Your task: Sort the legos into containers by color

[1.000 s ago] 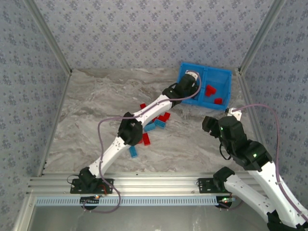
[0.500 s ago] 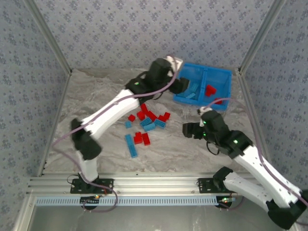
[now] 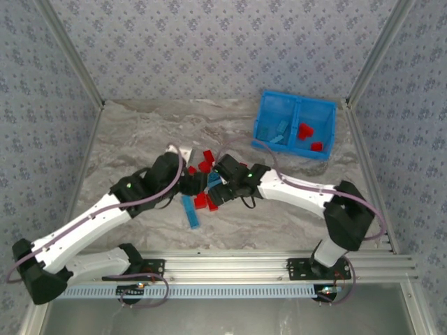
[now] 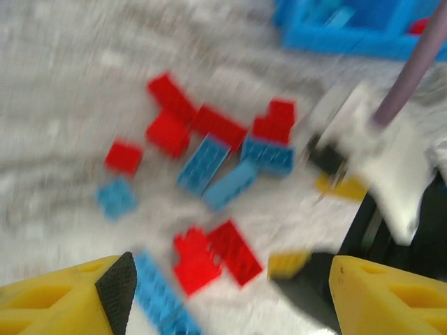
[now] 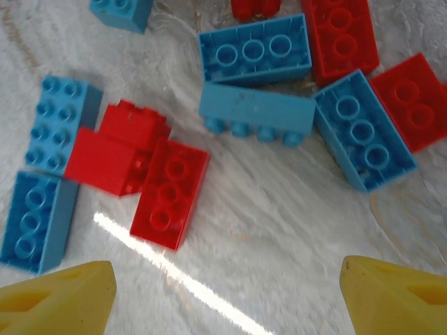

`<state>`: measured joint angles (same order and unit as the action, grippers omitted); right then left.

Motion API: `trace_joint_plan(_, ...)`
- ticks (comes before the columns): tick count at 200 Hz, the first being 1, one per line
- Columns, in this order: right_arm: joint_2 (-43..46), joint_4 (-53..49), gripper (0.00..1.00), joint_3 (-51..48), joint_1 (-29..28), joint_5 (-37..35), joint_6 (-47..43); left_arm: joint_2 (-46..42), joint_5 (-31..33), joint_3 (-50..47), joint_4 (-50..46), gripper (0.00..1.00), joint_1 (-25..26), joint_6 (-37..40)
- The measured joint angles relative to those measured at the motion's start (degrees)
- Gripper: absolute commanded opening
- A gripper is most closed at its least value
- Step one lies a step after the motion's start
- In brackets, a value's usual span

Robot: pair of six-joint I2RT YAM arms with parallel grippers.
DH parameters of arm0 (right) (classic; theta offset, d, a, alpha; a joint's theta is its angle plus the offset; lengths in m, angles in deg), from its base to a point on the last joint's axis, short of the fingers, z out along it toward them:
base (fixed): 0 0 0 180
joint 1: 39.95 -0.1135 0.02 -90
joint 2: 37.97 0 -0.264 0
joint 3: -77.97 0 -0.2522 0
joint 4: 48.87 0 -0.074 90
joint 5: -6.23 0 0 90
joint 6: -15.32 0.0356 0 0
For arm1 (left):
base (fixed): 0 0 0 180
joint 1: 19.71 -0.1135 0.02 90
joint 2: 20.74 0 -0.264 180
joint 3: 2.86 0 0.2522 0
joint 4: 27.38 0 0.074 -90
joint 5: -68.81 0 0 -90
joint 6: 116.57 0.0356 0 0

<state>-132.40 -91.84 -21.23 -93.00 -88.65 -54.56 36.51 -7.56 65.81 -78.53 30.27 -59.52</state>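
Now: both end effectors over loose legos

Fingers stand apart on left end effector (image 4: 230,287) and right end effector (image 5: 227,293), nothing between them, above red and blue legos (image 3: 203,200) scattered mid-worktop (image 3: 126,139). Bin (image 3: 290,150), far right, holds blue ones left, red right.

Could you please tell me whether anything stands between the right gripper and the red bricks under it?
Nothing visible does. The right gripper hangs open over the bricks, with bare table between its fingers and the nearest red brick. The left gripper crowds the same bricks from the other side.
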Motion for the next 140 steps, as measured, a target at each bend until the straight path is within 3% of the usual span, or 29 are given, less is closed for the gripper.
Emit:
trace_joint_plan(38, -1.5, 1.0, 0.88, 0.4, 1.0, -3.6, 4.3, -7.2, 0.6, -12.8, -5.2, 0.81, 5.0, -18.4)
trace_joint_plan(65, -1.2, 1.3, 0.89, -0.6, 1.9, -6.0, 7.2, -7.8, -1.7, -18.9, -4.4, 0.82, 6.4, -25.9)
trace_joint_plan(123, 5.4, 1.1, 0.90, -5.4, 2.4, -9.3, 9.6, 7.8, -4.9, -19.7, 1.6, 0.86, 7.2, -31.2)
trace_joint_plan(140, 7.0, 1.1, 0.90, -6.3, 2.4, -9.7, 10.0, 13.4, -4.8, -18.0, 2.5, 0.81, 7.6, -31.5)
